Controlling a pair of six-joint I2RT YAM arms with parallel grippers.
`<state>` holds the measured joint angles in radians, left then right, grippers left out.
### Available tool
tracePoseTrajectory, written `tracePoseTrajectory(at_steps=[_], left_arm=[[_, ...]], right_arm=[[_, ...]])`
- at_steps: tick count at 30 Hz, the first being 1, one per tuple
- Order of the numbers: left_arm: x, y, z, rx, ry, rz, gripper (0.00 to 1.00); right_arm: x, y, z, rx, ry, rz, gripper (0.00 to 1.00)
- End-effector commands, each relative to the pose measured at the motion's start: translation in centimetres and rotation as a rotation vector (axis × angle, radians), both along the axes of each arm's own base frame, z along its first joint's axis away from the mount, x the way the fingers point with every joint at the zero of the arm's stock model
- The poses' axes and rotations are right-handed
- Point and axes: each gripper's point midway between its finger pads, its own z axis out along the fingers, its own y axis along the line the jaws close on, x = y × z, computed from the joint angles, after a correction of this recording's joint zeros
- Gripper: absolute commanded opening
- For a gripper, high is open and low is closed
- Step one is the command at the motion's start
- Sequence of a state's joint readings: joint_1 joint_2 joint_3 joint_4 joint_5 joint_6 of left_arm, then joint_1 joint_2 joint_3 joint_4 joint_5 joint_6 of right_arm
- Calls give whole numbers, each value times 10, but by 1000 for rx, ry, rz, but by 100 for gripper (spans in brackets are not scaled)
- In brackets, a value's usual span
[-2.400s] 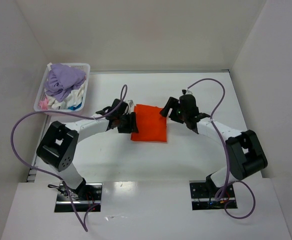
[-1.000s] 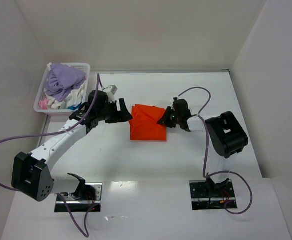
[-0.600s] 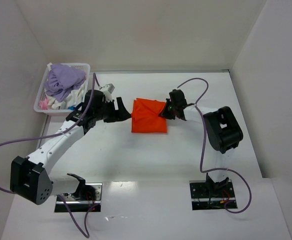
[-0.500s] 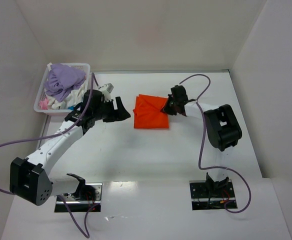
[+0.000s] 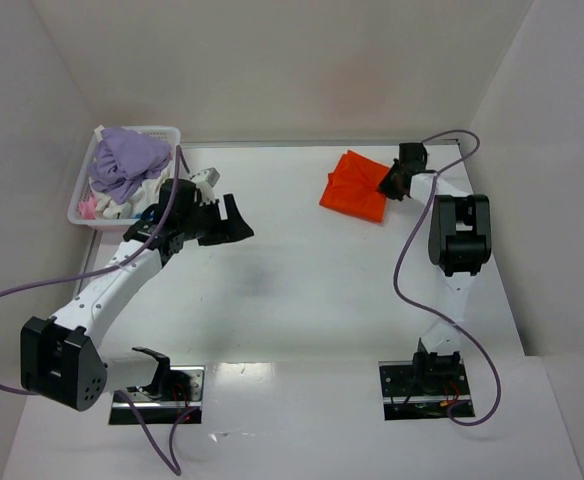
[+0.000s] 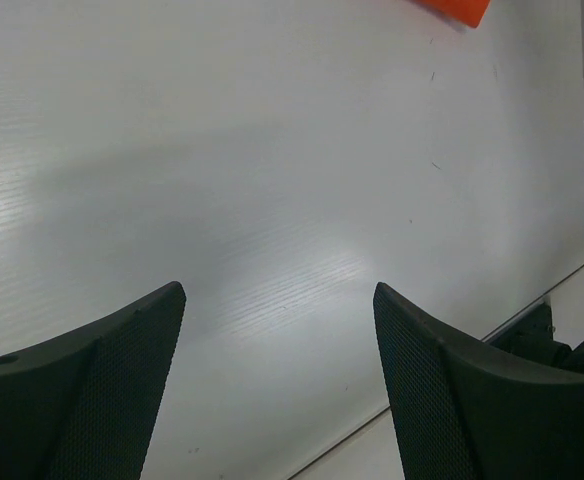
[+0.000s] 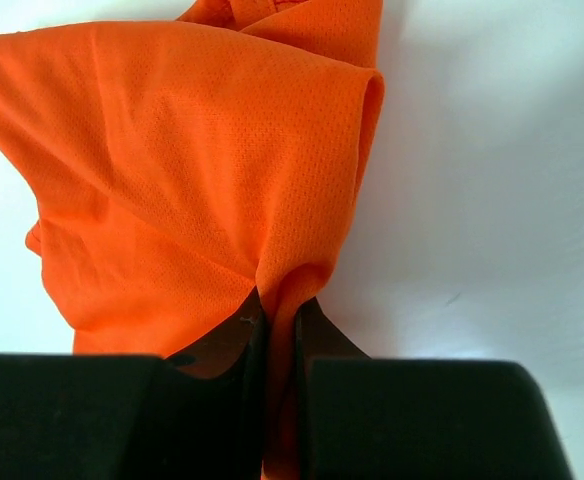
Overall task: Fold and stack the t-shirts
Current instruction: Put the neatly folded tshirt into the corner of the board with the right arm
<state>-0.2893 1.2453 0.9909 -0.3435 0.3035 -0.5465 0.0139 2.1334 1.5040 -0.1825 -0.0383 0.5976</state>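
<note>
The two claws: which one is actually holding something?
The right gripper: its jaws are pinched shut on a fold of the orange t-shirt. The left gripper hangs wide open, holding nothing.

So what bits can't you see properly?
- Top view: clothes low in the white plastic lattice basket, buried under the purple cloth.
- Left wrist view: the vivid orange t-shirt, just a corner; the top edge cuts it off.
- Right wrist view: the shirt's pinched edge, hidden inside the right gripper.
</note>
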Motion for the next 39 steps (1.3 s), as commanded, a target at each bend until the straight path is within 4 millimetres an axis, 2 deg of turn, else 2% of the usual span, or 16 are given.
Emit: tracePoseTrajectory(at_steps=[1,3,5,8,10,15,17,19,23,30,32,33,34,37,38,39], left_arm=[[-2,1,13,3,-35,-38,84],[2,3,13,3,-35,-29,84],[1,2,14,-3,-33,-36,84],[4,1,11,1,-21,-36,84],[4,-1,6,-2,-7,-44,84],[11,-2,4,7,0,-49,84],[12,-4,8,-2,-7,-57,84],[13,-4,7,7,-2,-64,84],[12,-4,9,7,-2,-64,84],[11,-3,8,15,2,-69,84],[11,-3,8,15,2,-69,84],[9,-4,4,11,12,-76,84],[8,-4,8,9,2,-76,84],[5,-5,12,-1,-15,-83,84],[5,-5,12,-1,-15,-83,84],[2,-4,12,-6,-10,-78,84]], right_arm=[[20,-39,15,-102,-15,-33,0],[27,-64,24,-157,-3,-59,0],[28,-82,17,-224,34,-90,0],[32,-120,27,-295,53,-145,0],[26,-138,21,-310,81,-153,0],[15,-189,24,-345,99,-236,0],[14,-201,26,-349,109,-248,0],[11,-210,17,-357,138,-265,0],[8,-225,26,-429,149,-303,0],[4,-230,31,-456,158,-327,8],[4,-227,37,-443,144,-317,29],[1,-223,36,-429,147,-303,45],[4,-221,41,-421,124,-298,67],[0,-211,62,-425,82,-277,79],[1,-198,68,-432,72,-248,84],[3,-191,87,-435,33,-244,88]])
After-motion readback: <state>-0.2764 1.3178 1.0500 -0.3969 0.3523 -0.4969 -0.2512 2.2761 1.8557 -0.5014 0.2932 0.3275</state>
